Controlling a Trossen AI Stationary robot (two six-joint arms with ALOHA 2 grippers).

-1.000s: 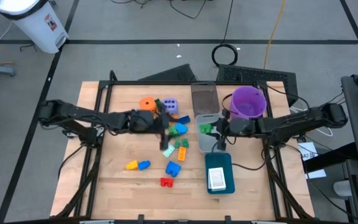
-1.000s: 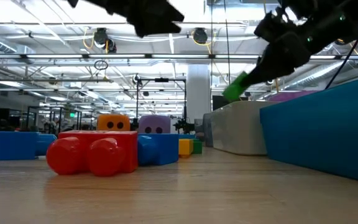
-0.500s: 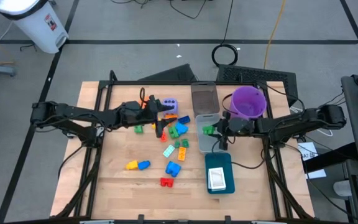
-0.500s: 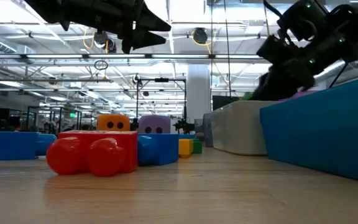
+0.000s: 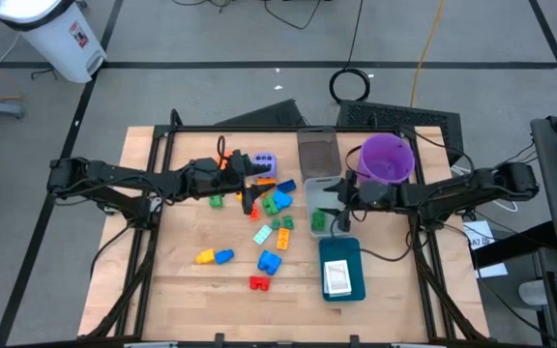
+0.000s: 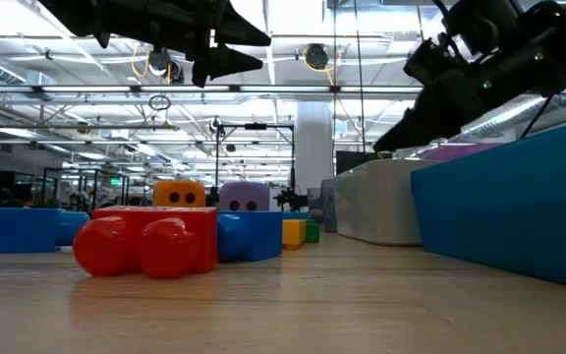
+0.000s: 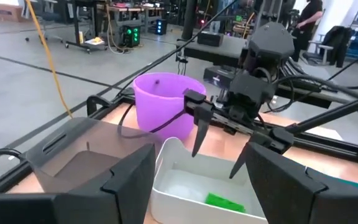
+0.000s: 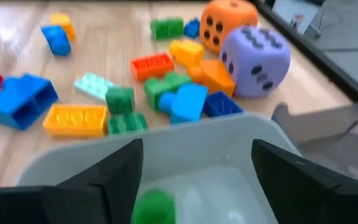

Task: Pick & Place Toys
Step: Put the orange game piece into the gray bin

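From above, my right claw (image 5: 323, 212) hangs spread over the white bin (image 5: 314, 230), where a green block (image 5: 317, 222) lies; in my left wrist view, that green block (image 7: 225, 202) rests inside, while my left claw (image 5: 249, 184), empty and half open, hovers above the scattered toys (image 5: 271, 208).

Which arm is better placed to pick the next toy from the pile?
The left. Its end effector hangs open over the pile, beside the lavender dotted die. The right end effector is open over the white plastic bin.

A purple bucket (image 5: 387, 159) stands beside a white bin (image 5: 325, 209), near a teal tray (image 5: 340, 270).
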